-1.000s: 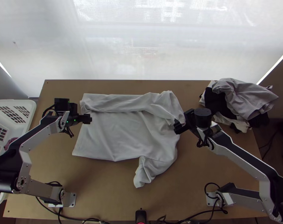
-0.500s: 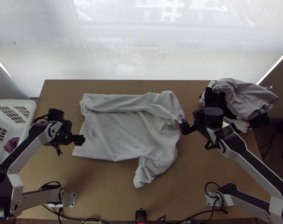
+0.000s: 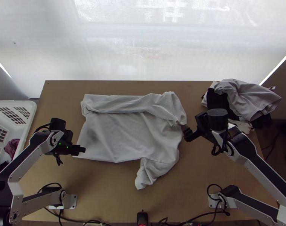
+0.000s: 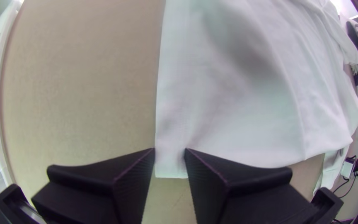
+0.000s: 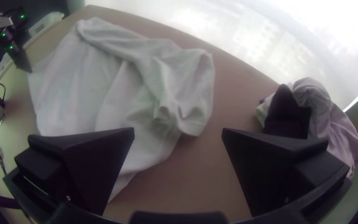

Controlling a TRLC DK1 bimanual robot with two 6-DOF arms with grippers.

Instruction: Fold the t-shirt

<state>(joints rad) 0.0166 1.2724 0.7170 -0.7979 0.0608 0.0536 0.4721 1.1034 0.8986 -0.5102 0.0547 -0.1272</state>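
Light grey cloth, the t-shirt [image 3: 120, 135], is laid mostly spread on the wooden surface [image 3: 105, 192], its far side turned over in a long band [image 3: 116, 103] and its near sleeve [image 3: 146, 175] left sticking out. At the t-shirt's near left corner the left gripper [image 4: 170, 151] is held with its black fingers parted, the hemmed corner between them; beside the t-shirt's right end, the fingers of the right gripper [image 3: 188, 135] are spread wide and empty.

The step in hand is judged to be a pinch for folding the near side inward. The left fingers should be lowered close to the surface and closed on all layers of the corner, well past the hem. A matching hold should be taken near the sleeve by the right gripper, so that the edge can be lifted level and the band left undisturbed.

Whether the corner is touched by the left fingers cannot be told. The layers beneath the band are hidden, and the far sleeve cannot be made out among the folds at the t-shirt's right end.
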